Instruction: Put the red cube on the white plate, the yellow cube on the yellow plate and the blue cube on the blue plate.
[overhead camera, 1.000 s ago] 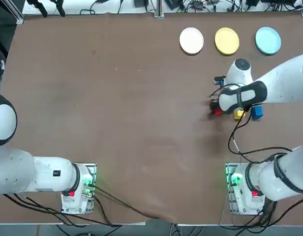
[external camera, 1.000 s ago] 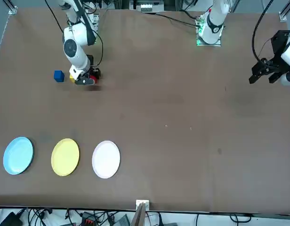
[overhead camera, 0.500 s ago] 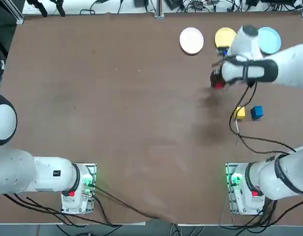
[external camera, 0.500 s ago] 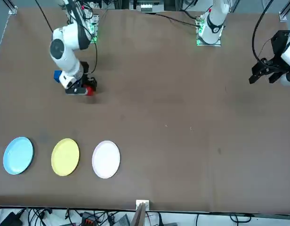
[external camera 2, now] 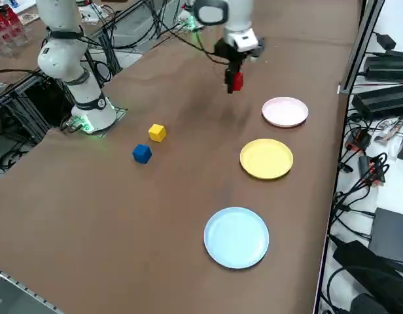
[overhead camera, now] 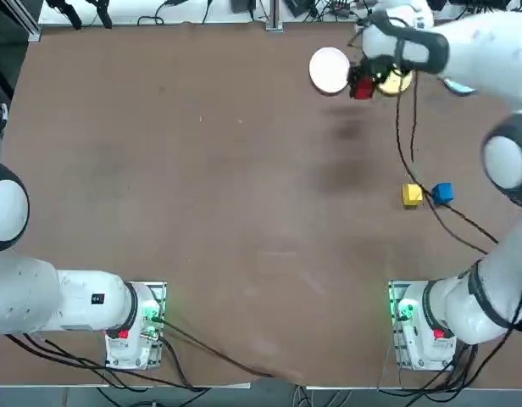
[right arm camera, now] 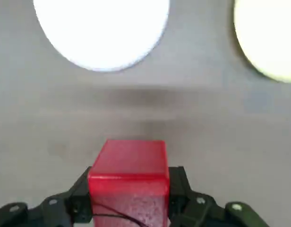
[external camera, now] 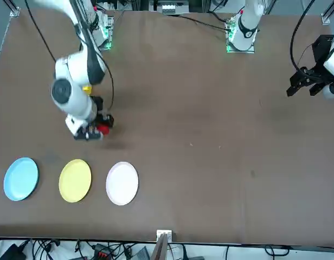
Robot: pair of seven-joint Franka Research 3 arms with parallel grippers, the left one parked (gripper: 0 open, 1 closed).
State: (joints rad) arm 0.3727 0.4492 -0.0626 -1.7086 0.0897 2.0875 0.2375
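1. Your right gripper (right arm camera: 130,198) is clenched on the red cube (external camera 2: 238,82), raised in the right side view's upper middle.
2. You seem mid-transfer; next, centre it above the white plate (external camera 2: 284,112), then lower.

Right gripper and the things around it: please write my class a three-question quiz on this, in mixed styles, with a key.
1. True or false: the solid red cube is held between the fingers of the black right gripper.
2. Which cube sits beside the small yellow cube on the brown table?
3. Fill in: the round flat yellow plate lies between the round white plate and the round ____ plate.

Key: 1 true; 2 the blue cube; 3 light blue.
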